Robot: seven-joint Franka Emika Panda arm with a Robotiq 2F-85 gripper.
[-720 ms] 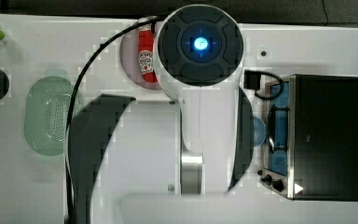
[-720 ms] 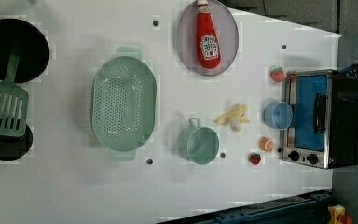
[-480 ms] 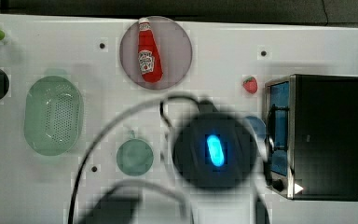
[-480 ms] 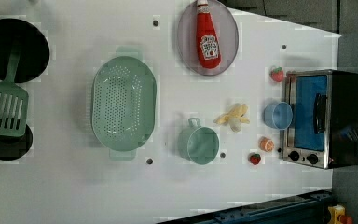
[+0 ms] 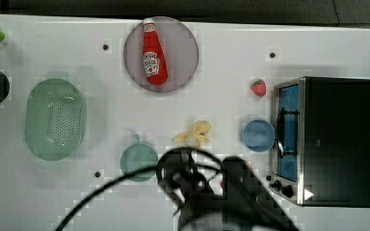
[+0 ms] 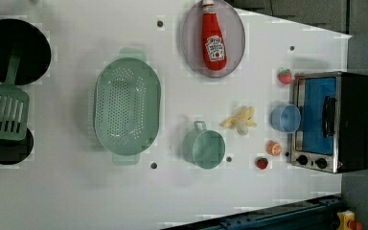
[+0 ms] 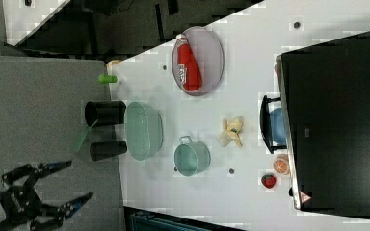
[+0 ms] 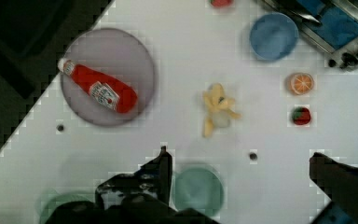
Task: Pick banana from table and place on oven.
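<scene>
The pale-yellow banana lies on the white table, between a green cup and a blue bowl. It also shows as banana, banana and banana. At the top view's right stands the oven, black-topped with a bluish glass door, also seen as oven. My gripper hangs high over the table, open, with nothing between its fingers. The dark, blurred arm sits at the top view's lower edge, just below the banana.
A ketchup bottle lies on a grey plate. A green colander sits at the top view's left. An orange slice and strawberries lie by the oven front. A green spatula and black pans are at the left view's left.
In the top view the arm has swept from over the table's middle down to the lower edge, uncovering the banana, cup and bowl. Nothing on the table has moved.
</scene>
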